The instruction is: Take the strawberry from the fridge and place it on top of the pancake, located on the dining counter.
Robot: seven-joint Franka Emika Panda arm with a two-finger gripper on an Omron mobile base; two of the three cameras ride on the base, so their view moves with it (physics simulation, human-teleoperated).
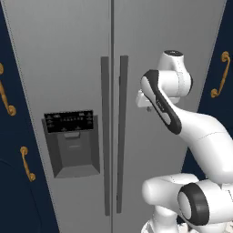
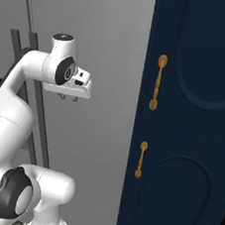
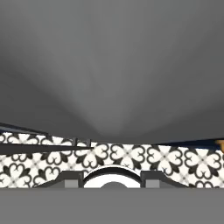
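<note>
Hardly any of the task could be judged as done: the fridge (image 1: 68,54) was seen with both doors closed, so the opening of a door, the taking of the strawberry, the carrying of it to the dining worktop and the setting of it on the pancake were all judged as left. The fridge was seen as a tall grey front across the middle of the left base view, with two long dark vertical handles (image 1: 105,132) side by side at the centre seam and a black dispenser panel (image 1: 69,122) at the lower left. Navy cupboards (image 2: 193,119) with gold handles were seen along the right of the right base view. The pincer (image 2: 69,97) was seen at the left centre of that view, held just before the right door, pointing down, near the handles but apart from them. Whether it was spread or pressed together could not be told. Patterned floor tiles (image 3: 131,157) were seen low in the hand view.
</note>
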